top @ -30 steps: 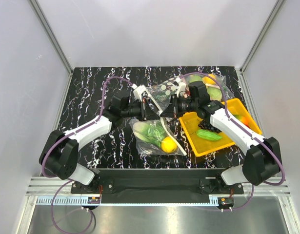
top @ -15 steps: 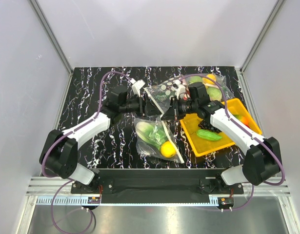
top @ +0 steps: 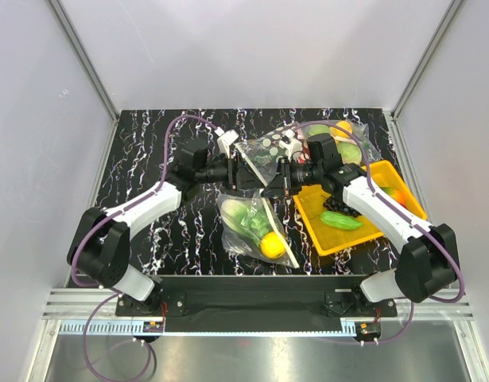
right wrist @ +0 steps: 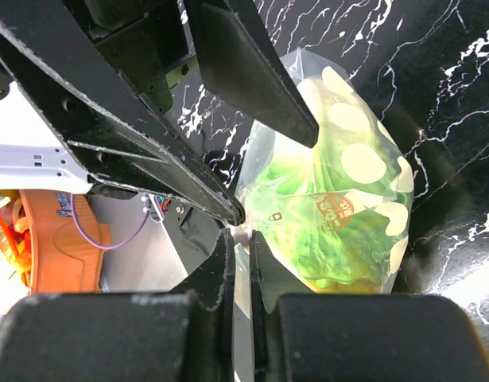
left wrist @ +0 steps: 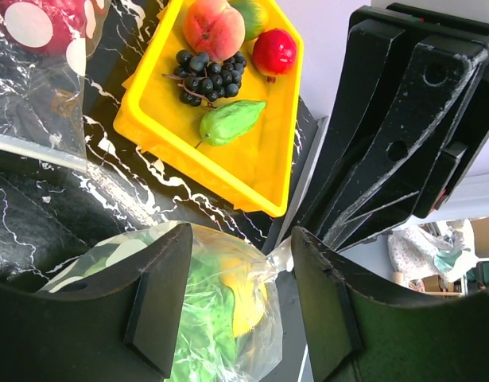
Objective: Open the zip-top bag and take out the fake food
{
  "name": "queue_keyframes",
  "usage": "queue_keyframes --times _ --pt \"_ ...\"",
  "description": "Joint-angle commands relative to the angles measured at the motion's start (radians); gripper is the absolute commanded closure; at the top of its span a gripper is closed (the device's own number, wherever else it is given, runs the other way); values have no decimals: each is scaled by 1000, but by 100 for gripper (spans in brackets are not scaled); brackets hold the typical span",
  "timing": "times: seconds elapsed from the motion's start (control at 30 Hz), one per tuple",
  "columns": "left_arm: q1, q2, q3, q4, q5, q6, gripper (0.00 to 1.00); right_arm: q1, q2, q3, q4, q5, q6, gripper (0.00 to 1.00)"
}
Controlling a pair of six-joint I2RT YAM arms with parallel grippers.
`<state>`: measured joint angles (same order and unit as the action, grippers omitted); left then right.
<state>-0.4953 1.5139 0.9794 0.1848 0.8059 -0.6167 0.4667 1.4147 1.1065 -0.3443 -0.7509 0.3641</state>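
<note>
The zip-top bag (top: 248, 227) is clear plastic with white dots and hangs low over the table's middle. Inside are the fake food pieces: green lettuce (top: 246, 216) and a yellow lemon (top: 270, 245). My right gripper (top: 273, 188) is shut on the bag's top edge; in the right wrist view its jaws pinch a strip of plastic (right wrist: 242, 239) beside the bag (right wrist: 331, 207). My left gripper (top: 246, 177) is open just to the left. In the left wrist view the bag (left wrist: 220, 318) and lemon (left wrist: 248, 298) show between the fingers (left wrist: 157, 294), with a plastic corner brushing the right one.
A yellow tray (top: 327, 239) to the right holds a peach (left wrist: 214, 24), black grapes (left wrist: 204, 72) and a cucumber (left wrist: 232, 121). A flat polka-dot bag (top: 268, 147) lies behind the grippers. Another clear bag of fruit (top: 343, 143) sits at the back right.
My left gripper has opened and let go of the bag's mouth. The bag now hangs from the right gripper alone and has sagged a little toward the front.
</note>
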Motion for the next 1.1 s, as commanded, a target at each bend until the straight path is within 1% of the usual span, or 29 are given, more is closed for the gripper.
queue_keyframes --times 0.0,0.2,0.27,0.37,0.4,0.53,0.7,0.8,0.83,0.87,0.9,0.93,0.97,1.03,1.07 --pt "8 -29 -16 58 41 31 42 4 -10 70 30 -60 16 97" --pt "27 -63 -59 71 69 34 41 -2 4 88 18 -73 13 97" --pt "38 -96 -80 76 81 40 41 -5 4 95 13 -76 12 97" --pt "46 -138 -105 55 88 78 40 -7 4 101 4 -80 9 97" --pt "46 -144 -102 26 90 92 40 -7 7 102 2 -84 7 97" --pt "37 -139 -90 33 122 100 39 -8 15 107 8 -96 15 97" --pt "8 -112 -62 9 99 126 39 -7 32 128 2 -110 16 97" --pt "-6 -90 -48 10 92 130 41 -8 36 138 -5 -119 10 97" --pt "-8 -86 -47 18 90 121 47 -8 38 139 -10 -119 7 97" --pt "-6 -83 -45 34 90 115 52 -8 39 141 -16 -116 4 97" --pt "-6 -75 -44 41 88 104 62 -7 40 144 -31 -105 -7 97" --pt "-6 -75 -41 45 88 101 62 -7 40 144 -39 -99 -13 97" --pt "-6 -72 -39 59 87 97 71 -7 36 145 -48 -94 -17 97" --pt "-6 -69 -38 73 91 78 78 -8 35 145 -68 -82 -28 97" --pt "-8 -67 -38 93 95 71 84 -8 32 144 -74 -67 -31 97"
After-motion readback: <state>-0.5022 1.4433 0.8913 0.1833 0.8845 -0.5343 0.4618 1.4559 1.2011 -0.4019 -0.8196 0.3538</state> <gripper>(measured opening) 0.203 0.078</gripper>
